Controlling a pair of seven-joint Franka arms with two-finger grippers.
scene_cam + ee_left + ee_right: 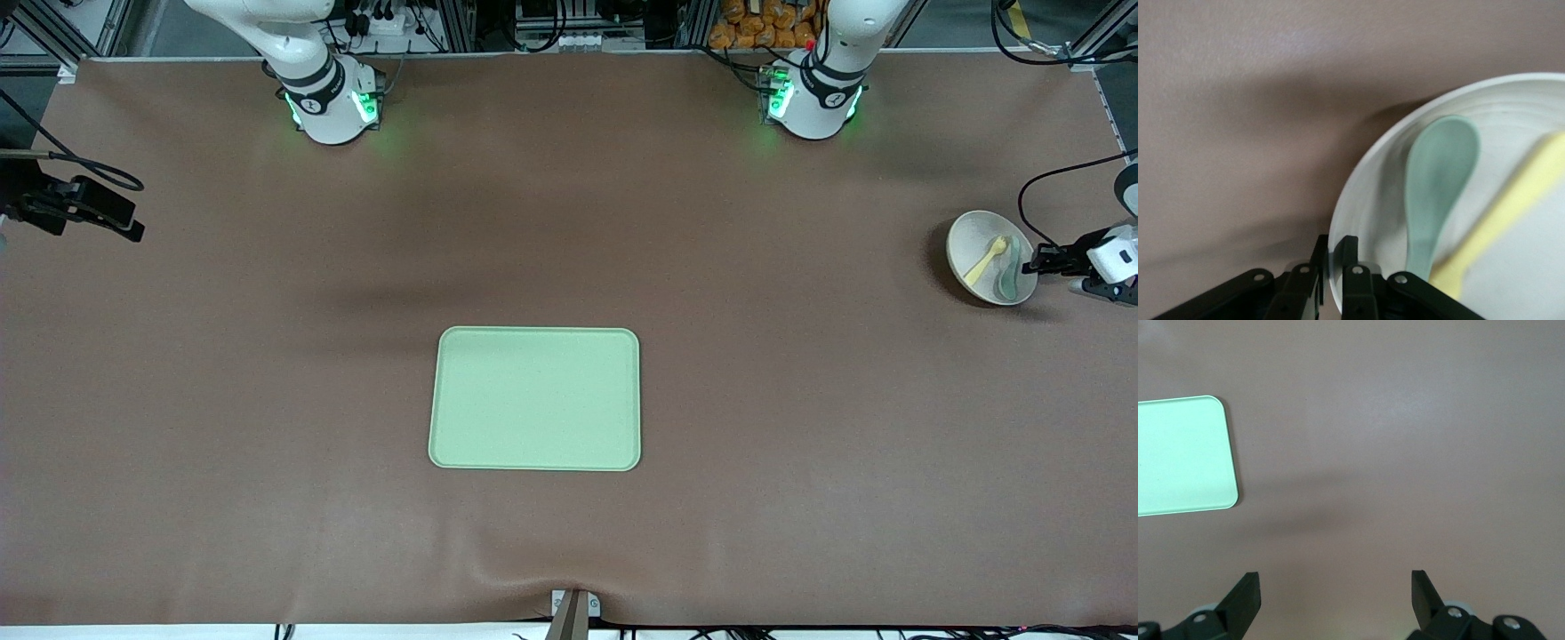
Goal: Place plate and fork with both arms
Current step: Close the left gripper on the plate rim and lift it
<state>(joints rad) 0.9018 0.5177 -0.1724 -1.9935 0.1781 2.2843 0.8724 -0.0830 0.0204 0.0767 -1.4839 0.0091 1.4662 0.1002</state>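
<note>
You're pinching the plate (971, 244) by its rim with the left gripper (1034, 264) — stiff, tilting, fork (987, 261) sliding loose inside — right gripper (1335, 600) waiting wide, mid-left of frame.

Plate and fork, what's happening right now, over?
Left gripper shut on plate rim, plate tilted. Fork and spoon in it. Right gripper open, waiting over bare table. Tray unobstructed.
</note>
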